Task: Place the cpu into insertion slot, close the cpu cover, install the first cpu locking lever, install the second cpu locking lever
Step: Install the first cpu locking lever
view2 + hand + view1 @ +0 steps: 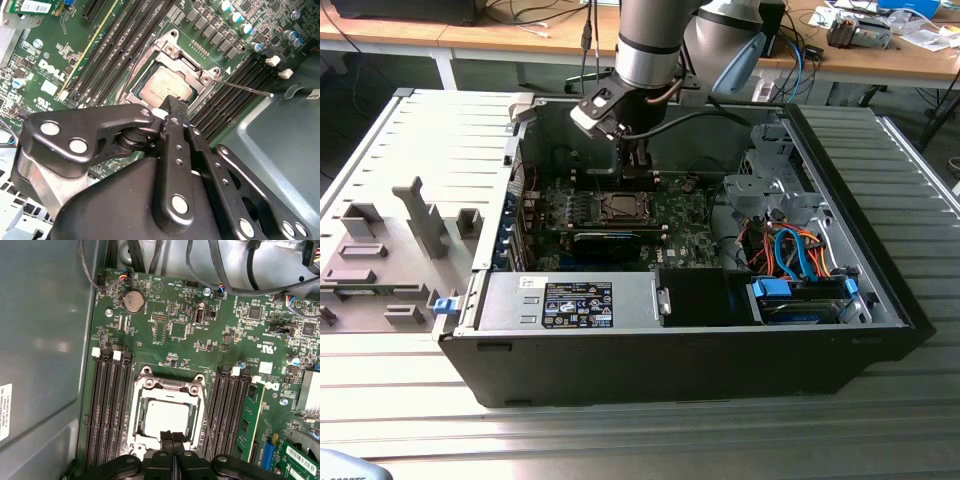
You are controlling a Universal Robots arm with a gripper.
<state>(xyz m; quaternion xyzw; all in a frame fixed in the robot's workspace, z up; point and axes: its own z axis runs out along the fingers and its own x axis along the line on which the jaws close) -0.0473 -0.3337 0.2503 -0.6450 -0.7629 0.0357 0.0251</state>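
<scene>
Cpu (164, 418) sits in its socket (142, 372) at exterior-view centre, cover (170, 388) down over it — steps one and two judged done. One locking lever (247, 88) stands free; levers remain. Hand (172, 436) narrow, empty, at socket edge.

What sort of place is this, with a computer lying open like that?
Probably a robotics lab or workshop: a silver-grey robot arm reaches into the open black desktop computer case, which sits on a ribbed grey metal table, with cluttered wooden workbenches behind.
</scene>
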